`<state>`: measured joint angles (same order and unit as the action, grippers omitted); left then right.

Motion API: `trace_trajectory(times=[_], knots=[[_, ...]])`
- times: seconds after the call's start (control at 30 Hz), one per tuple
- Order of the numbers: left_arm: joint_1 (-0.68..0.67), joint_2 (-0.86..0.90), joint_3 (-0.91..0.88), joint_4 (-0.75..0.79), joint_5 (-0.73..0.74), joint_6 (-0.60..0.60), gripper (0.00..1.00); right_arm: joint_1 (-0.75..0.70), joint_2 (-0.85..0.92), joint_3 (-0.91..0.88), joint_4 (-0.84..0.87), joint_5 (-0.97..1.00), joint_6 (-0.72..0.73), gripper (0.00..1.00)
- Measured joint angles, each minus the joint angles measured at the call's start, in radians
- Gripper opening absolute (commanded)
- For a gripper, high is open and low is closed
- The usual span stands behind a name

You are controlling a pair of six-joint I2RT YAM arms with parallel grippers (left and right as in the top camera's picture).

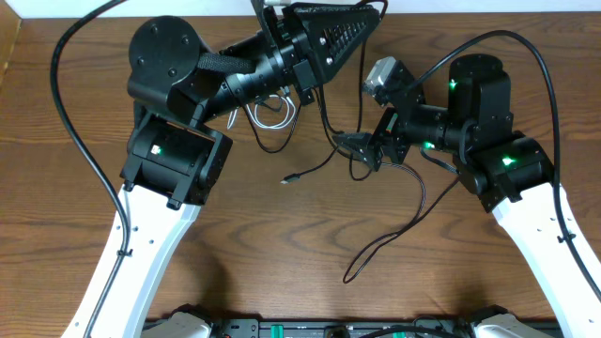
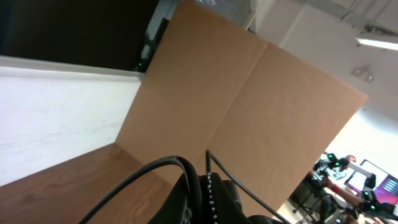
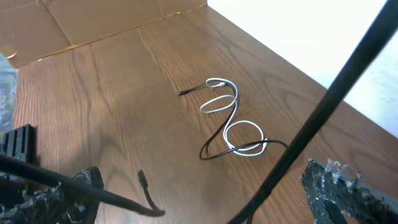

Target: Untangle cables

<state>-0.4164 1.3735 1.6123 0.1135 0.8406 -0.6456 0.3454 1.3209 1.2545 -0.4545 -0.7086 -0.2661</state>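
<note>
table [image 3: 106, 93] of wood, white cable [image 3: 214, 103] coiled across black cable [image 3: 210, 144]

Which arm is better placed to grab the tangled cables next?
Probably right: the right gripper is open and well above the table, facing the white cable and black cable loops. The left gripper points up at the wall.
</note>
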Motion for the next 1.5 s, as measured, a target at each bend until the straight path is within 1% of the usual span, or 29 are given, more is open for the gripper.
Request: trace_trajectory(times=[0.1, 0.17, 0.2, 0.23, 0.27, 0.3, 0.33, 0.37, 0.4, 0.57, 0.67, 0.8, 1.03, 1.13, 1.2, 1.3, 1.37, 1.4, 1.43, 1.5], knots=[[0.000, 0.000, 0.000, 0.019, 0.020, -0.032, 0.08, 0.000, 0.000, 0.000, 0.016, 0.000, 0.000, 0.99], [0.000, 0.000, 0.000, 0.022, 0.026, -0.043, 0.07, 0.000, 0.000, 0.000, 0.026, -0.004, 0.001, 0.94], [0.000, 0.000, 0.000, 0.022, 0.026, -0.047, 0.08, 0.000, 0.000, 0.000, 0.028, -0.010, 0.002, 0.86], [0.000, 0.000, 0.000, 0.022, 0.027, -0.051, 0.08, 0.000, 0.000, 0.000, 0.031, -0.023, 0.004, 0.80], [0.000, 0.000, 0.000, 0.022, 0.027, -0.056, 0.07, 0.000, 0.000, 0.000, 0.032, -0.036, 0.010, 0.68], [0.000, 0.000, 0.000, 0.023, 0.029, -0.058, 0.07, 0.000, 0.000, 0.000, 0.038, -0.057, 0.007, 0.61], [0.000, 0.000, 0.000, 0.023, 0.029, -0.061, 0.07, 0.000, 0.000, 0.000, 0.041, -0.074, 0.011, 0.49], [0.000, 0.000, 0.000, 0.023, 0.030, -0.061, 0.08, 0.000, 0.000, 0.000, 0.045, -0.086, 0.018, 0.41], [0.000, 0.000, 0.000, 0.022, 0.030, -0.061, 0.07, 0.000, 0.000, 0.000, 0.050, -0.099, 0.019, 0.38], [0.000, 0.000, 0.000, 0.023, 0.030, -0.061, 0.08, 0.000, 0.000, 0.000, 0.068, -0.138, 0.062, 0.31], [0.000, 0.000, 0.000, 0.023, 0.030, -0.061, 0.07, 0.000, 0.000, 0.000, 0.080, -0.168, 0.072, 0.34], [0.000, 0.000, 0.000, 0.023, 0.030, -0.061, 0.07, 0.000, 0.000, 0.000, 0.109, -0.224, 0.078, 0.35], [-0.013, 0.000, 0.000, 0.025, 0.030, -0.063, 0.07, 0.004, 0.000, 0.000, 0.134, -0.269, 0.079, 0.29], [-0.019, 0.000, 0.000, 0.025, 0.030, -0.065, 0.07, 0.020, 0.000, 0.000, 0.148, -0.277, 0.080, 0.29], [-0.019, 0.000, 0.000, 0.027, 0.029, -0.082, 0.07, 0.031, 0.000, 0.000, 0.161, -0.280, 0.079, 0.28], [-0.019, 0.000, 0.000, 0.058, 0.029, -0.108, 0.07, 0.040, 0.000, 0.000, 0.168, -0.283, 0.080, 0.21], [-0.019, -0.001, 0.000, 0.071, 0.029, -0.117, 0.07, 0.042, 0.000, 0.000, 0.169, -0.284, 0.082, 0.15], [-0.019, -0.002, 0.000, 0.071, 0.029, -0.119, 0.07, 0.042, 0.000, 0.000, 0.170, -0.284, 0.080, 0.06], [-0.019, -0.002, 0.000, 0.071, 0.029, -0.121, 0.07, 0.042, 0.000, 0.000, 0.170, -0.284, 0.082, 0.01], [-0.019, -0.002, 0.000, 0.071, 0.029, -0.124, 0.08, 0.042, 0.000, 0.000, 0.170, -0.284, 0.085, 0.01]])
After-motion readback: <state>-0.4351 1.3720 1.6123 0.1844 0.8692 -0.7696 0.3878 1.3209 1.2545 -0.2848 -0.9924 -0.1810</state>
